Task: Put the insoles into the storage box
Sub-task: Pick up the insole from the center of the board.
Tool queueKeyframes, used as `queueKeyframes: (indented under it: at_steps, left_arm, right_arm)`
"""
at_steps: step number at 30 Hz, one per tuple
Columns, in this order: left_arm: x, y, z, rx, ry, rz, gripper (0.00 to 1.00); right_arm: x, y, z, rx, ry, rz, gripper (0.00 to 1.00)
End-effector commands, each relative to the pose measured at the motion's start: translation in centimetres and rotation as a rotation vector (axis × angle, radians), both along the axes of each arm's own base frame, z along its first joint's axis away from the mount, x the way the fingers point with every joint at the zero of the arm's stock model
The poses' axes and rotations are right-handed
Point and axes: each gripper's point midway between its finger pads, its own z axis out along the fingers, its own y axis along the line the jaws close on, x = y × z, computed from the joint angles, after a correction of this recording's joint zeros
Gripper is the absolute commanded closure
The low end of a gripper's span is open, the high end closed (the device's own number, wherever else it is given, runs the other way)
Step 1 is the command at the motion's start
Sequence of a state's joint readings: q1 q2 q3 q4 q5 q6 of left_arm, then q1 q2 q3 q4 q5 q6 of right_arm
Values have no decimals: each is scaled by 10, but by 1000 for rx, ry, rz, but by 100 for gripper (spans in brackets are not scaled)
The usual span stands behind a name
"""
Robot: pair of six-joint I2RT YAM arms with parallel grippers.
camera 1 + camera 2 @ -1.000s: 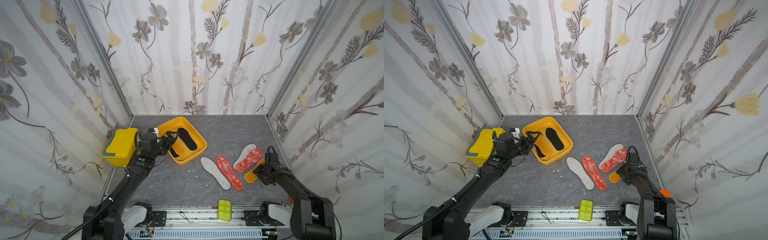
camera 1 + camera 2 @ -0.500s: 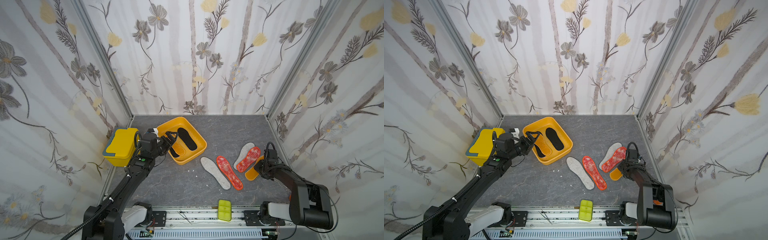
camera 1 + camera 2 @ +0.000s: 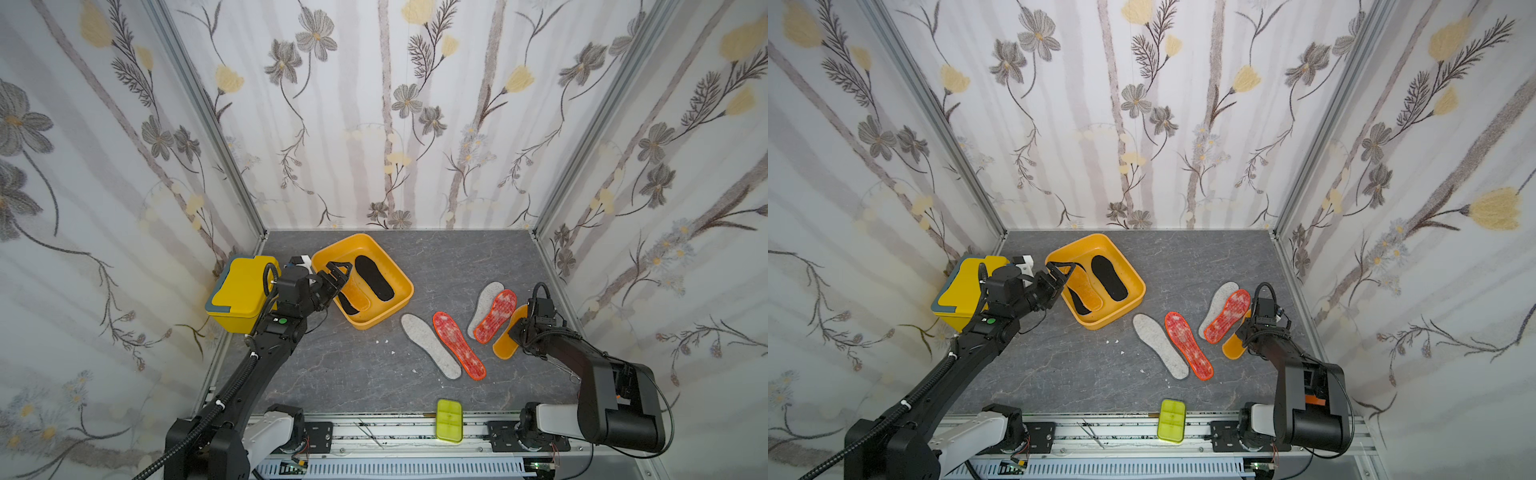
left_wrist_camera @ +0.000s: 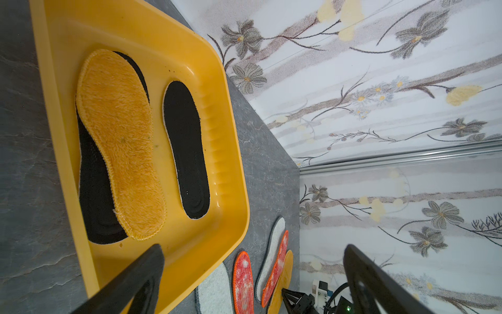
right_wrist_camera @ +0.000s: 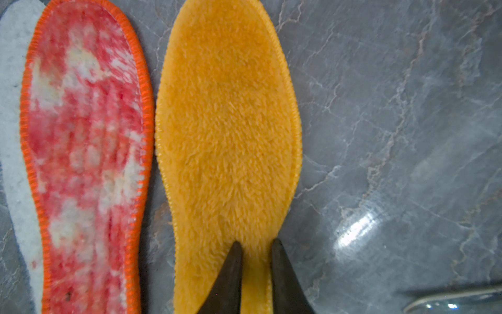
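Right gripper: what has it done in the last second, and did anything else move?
The right gripper narrowed its jaws onto the side edge of the loose orange-yellow insole, near its middle, which still lies flat on the table. The left gripper stayed open over the storage box; the red and grey-white insoles beside the orange-yellow one shifted and turned a little.

The storage box (image 3: 365, 323) is smooth, glossy moulded plastic, throwing small highlights along its wall. Inside it, an orange-yellow insole (image 4: 119, 141) is plush and furry with a stitched rim. The black insole (image 4: 187, 152) next to it looks matt and finely grained. Outside the storage box, a grey-white insole (image 3: 430, 347) is rough, matt felt, and a red-orange insole (image 5: 81, 136) is fleecy with a corded orange rim. The tabletop (image 5: 394, 108) under the storage box is grey marble-look, smooth and faintly shiny.
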State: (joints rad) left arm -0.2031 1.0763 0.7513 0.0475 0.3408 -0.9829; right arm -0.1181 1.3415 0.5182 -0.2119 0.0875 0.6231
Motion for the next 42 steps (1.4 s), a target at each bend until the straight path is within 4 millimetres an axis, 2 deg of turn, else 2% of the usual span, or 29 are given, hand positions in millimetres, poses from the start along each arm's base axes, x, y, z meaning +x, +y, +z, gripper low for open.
queueKeyframes:
  at_steps: [1, 11, 19, 27, 35, 42]
  left_arm:
    - [0, 2, 3, 12, -17, 5, 0]
    - [-3, 5, 4, 14, -16, 16, 0]
    - [-4, 5, 3, 15, -13, 17, 0]
    - [-5, 6, 3, 14, -11, 20, 0]
    - [-5, 6, 1, 13, -5, 23, 0]
    - [-5, 6, 1, 9, -2, 24, 0]
  right_arm:
    - [-43, 20, -17, 96, 178, 42, 83]
    - [-35, 22, -7, 100, 120, 63, 92]
    - [-21, 22, 15, 89, 11, 82, 100]
    - [-3, 21, 42, 69, -109, 106, 100]
    - [-1, 19, 55, 54, -153, 110, 100]
    - [4, 18, 79, 31, -241, 129, 100]
